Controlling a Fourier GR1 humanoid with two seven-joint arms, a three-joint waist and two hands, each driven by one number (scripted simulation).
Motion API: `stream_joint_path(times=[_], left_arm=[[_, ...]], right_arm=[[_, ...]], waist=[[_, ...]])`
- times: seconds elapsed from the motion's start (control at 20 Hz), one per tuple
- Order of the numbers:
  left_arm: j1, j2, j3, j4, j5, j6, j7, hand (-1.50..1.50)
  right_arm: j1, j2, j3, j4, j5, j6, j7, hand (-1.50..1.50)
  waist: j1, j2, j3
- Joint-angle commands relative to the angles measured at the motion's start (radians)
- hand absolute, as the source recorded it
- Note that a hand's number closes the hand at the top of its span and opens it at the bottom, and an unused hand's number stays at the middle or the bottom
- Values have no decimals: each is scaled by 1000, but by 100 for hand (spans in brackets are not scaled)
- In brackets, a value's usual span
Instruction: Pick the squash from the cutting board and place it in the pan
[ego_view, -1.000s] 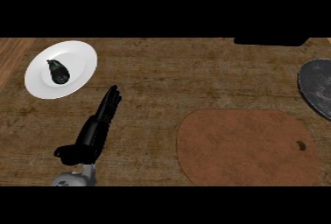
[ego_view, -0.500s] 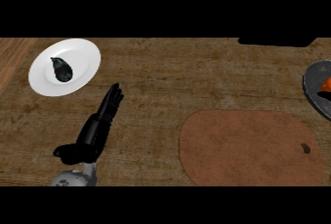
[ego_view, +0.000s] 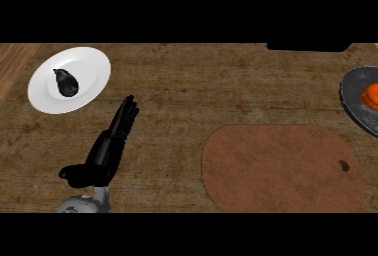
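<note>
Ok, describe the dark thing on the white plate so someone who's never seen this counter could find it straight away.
Start at the brown cutting board low on the wooden counter, then look far up and left to the round white plate. On its middle lies a small dark vegetable, apparently an eggplant. It is the only thing on that plate, blackish green, unlike the orange item in the grey pan at the right edge.

Only one arm showed, at the lower left of the head view. The left hand (ego_view: 103, 155) was glossy black throughout: a long, narrow block of palm, slender segmented fingers (ego_view: 127, 111) lying close together, and a stubby rounded thumb (ego_view: 71, 175) bulging from the near side. Faint highlights ran along the finger segments. Behind the hand, a short piece of pale grey forearm (ego_view: 85, 204) with a rounded wrist casing met the view's lower edge.
</note>
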Motion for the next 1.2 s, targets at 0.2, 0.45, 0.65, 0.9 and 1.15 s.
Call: stream_joint_path(times=[0.2,0.45,0.65,0.9,1.15], left_arm=[[61,41,39,-32,32,-29,-3,0],[57,10,20,-11,5,-10,-22,0],[23,36,65,-15,18,-19,2,0],[99,5,17,-4,-12,-16,-50,0],[30,19,75,43,14,-48,-49,0]], right_arm=[[100,-87,-125,35,-167,298,-137,-150],[133,-103,-102,46,-185,463,-162,-150],[233,-110,-90,20,-219,576,-258,-150],[315,-98,-60,-1,-227,550,-364,-150],[374,-90,-12,-48,-277,575,-323,-150]], waist=[[-32,-18,-4],[-29,-16,-5],[-42,-20,-6],[-36,-19,-5],[-49,-23,-8]])
